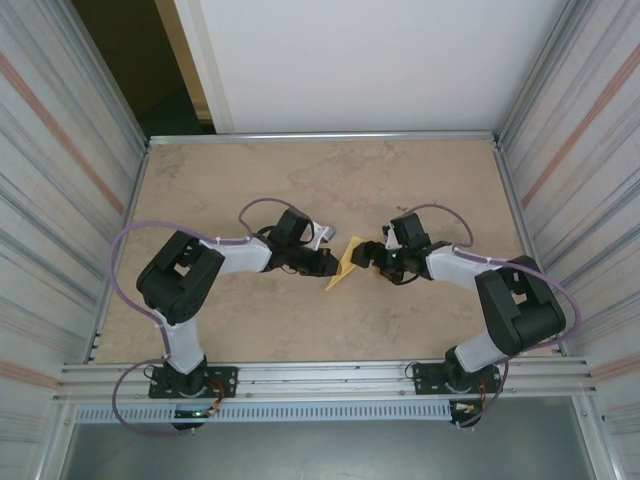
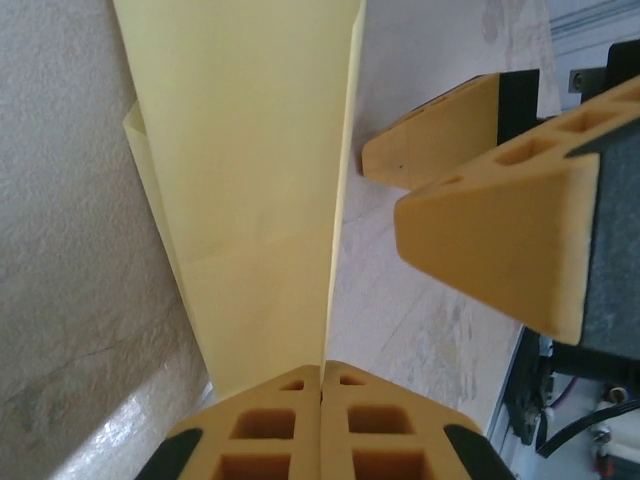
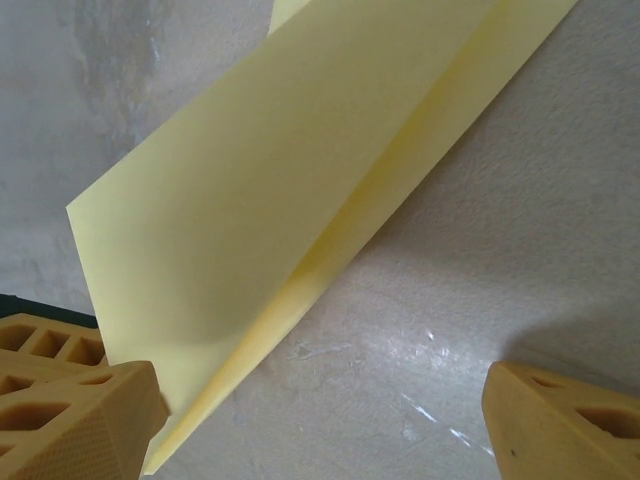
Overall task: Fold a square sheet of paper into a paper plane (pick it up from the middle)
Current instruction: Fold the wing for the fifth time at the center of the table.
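the paper plane [image 1: 344, 264], a pale-yellow folded piece with a long centre crease, is sitting at about the middle of the tabletop [image 1: 300, 180], well apart from all four edges, with its narrow end pointing toward the near left corner. the left tool [image 1: 327, 265] is reaching in from the left edge side and is closed on the paper plane. in the left wrist view its two orange fingers [image 2: 270, 430] are pressing together at the bottom of the frame, and the paper plane [image 2: 250, 180] is rising out from between them, standing on edge above the pale stone-patterned tabletop [image 2: 60, 250]. the left tool [image 2: 321, 385] is pinching it right at the folded edge. the right tool [image 1: 362, 256] is coming in from the right edge side and is standing open, just beside the paper. in the left wrist view the right tool [image 2: 385, 190] is showing two orange fingers [image 2: 500, 230] spread apart, next to the sheet and not clamping it. in the right wrist view the right tool [image 3: 320, 390] is holding its jaws wide, with one finger [image 3: 70, 410] at the lower left by the tip of the paper plane [image 3: 280, 200] and the other at the lower right, apart from it. whether that lower left finger is touching the paper is unclear. the layers of the fold are gaping slightly along the lower edge.
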Available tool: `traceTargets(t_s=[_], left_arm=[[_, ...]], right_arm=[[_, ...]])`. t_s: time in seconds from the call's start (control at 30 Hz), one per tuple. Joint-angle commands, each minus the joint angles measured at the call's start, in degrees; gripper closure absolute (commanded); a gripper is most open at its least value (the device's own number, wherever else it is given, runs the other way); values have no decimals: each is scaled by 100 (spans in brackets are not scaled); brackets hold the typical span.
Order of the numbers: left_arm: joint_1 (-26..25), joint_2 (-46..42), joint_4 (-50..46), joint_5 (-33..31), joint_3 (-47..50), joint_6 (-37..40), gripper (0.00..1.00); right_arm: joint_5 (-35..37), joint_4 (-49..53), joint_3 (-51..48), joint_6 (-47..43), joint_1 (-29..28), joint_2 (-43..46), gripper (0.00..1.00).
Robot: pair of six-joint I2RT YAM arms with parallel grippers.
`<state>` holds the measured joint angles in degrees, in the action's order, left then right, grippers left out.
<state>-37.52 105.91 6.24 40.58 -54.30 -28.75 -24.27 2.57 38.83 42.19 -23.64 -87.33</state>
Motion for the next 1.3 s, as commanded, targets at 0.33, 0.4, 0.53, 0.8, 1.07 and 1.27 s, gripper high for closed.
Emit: traceTargets(t_s=[0.33,0.4,0.53,0.8,1.07,1.27], left_arm=[[81,371,692,283,199,-770,100],[81,403,753,310,221,-837,100],[100,477,855,317,287,-938,100],[116,505,1010,319,390,-1050,98],[121,400,1085,263,491,-1038,91],[121,90,844,145,516,-902,82]], right_arm=[[211,165,635,-405,-202,-734,23],[263,217,682,-414,-220,-813,24],[374,342,790,-339,-229,-993,27],[617,705,1004,-208,-293,-1376,31],[950,1246,1398,-41,-378,-1844,32],[1050,1460,1567,78,-380,-2072,32]])
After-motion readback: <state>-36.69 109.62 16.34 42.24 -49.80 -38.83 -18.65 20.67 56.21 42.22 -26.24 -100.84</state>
